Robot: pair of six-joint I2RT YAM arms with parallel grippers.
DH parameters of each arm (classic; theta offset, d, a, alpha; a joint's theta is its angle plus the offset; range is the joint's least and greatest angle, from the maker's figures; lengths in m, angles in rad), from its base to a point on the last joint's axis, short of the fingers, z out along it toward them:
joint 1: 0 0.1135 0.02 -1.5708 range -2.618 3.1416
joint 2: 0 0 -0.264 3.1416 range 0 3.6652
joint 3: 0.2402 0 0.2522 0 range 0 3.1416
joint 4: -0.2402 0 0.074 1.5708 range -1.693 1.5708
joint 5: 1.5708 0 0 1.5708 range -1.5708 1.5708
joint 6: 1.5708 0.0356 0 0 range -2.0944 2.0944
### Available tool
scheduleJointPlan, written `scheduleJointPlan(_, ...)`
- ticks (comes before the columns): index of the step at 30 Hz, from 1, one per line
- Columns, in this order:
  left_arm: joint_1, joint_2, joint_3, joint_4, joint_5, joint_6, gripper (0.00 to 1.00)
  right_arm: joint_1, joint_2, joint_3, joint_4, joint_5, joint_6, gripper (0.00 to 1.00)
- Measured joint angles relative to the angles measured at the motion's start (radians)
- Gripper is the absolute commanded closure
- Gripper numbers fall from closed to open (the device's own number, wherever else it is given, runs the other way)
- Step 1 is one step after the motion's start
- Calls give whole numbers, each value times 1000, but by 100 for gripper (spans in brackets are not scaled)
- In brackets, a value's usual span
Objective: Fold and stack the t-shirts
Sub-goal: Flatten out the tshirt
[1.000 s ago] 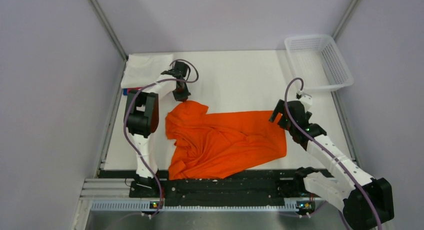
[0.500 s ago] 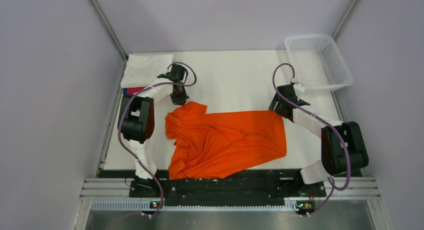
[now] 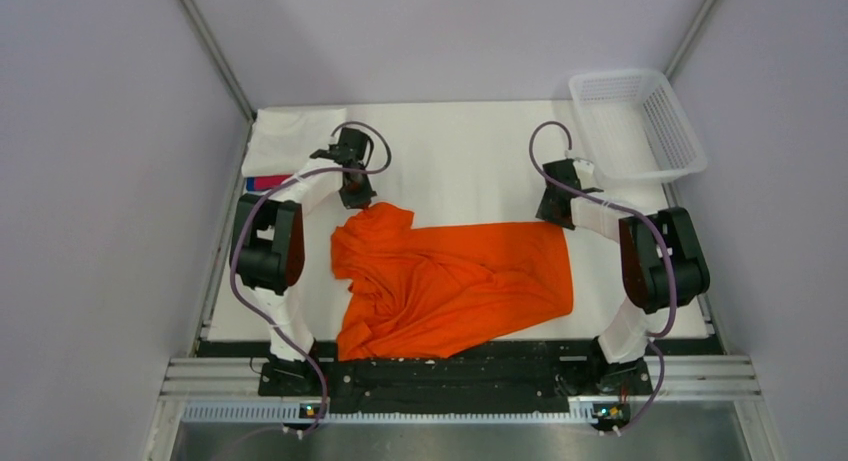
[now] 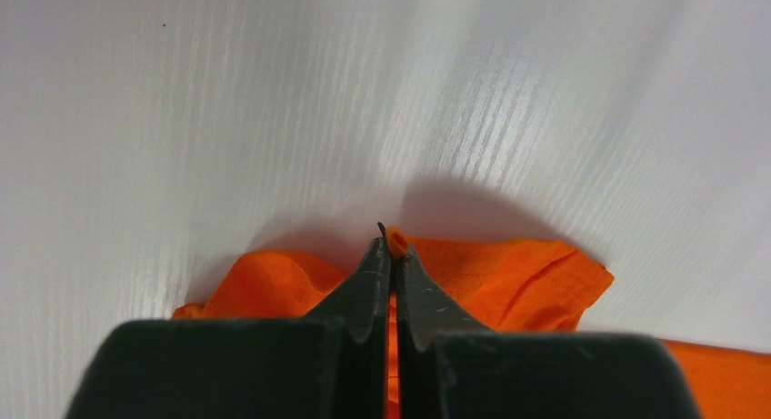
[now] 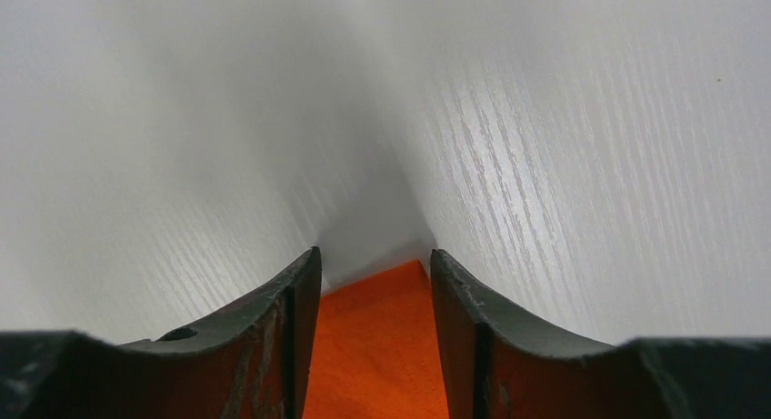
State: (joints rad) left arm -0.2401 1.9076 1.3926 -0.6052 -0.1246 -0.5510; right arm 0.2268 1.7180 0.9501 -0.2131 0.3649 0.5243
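Observation:
A bright orange t-shirt [image 3: 450, 276] lies crumpled across the near middle of the white table [image 3: 460, 161]. My left gripper [image 3: 362, 203] is shut on a fold at its far left corner; in the left wrist view a nub of the orange t-shirt [image 4: 509, 274] pokes out between the pinched tips of the left gripper [image 4: 391, 246]. My right gripper [image 3: 552, 219] stands at the far right corner. Its jaws are apart, straddling the corner of the orange cloth [image 5: 377, 346] between the tips of the right gripper [image 5: 375, 260]. A folded white t-shirt [image 3: 285, 141] tops a stack at the far left.
A white mesh basket [image 3: 640, 126] sits at the far right corner of the table. Slivers of pink-red and blue cloth [image 3: 265, 183] show under the white folded one. Grey walls close in both sides, and a black rail [image 3: 450, 366] runs along the near edge.
My right arm has swung out from the near right and brought its gripper down over the shirt's far right corner, its jaws narrowing. The left gripper stays shut, barely shifted.

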Motion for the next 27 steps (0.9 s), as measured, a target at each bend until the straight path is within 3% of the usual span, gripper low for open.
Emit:
scheduleJointPlan(10,0,-44,-4,0,-7,-1,100,11,-10,-1,-38,-3,18,53)
scheduleJointPlan(15,0,-53,-11,0,-18,-3,100,17,-25,-16,-49,6,37,58)
scheduleJointPlan(17,0,-53,-13,0,-19,-5,100,20,-40,-33,-52,9,46,65)
scheduleJointPlan(21,0,-54,-13,0,-23,-8,100,32,-75,-74,-48,9,65,100)
scheduleJointPlan(27,0,-93,-24,-3,-27,-19,100,42,-132,-126,-34,7,78,100)
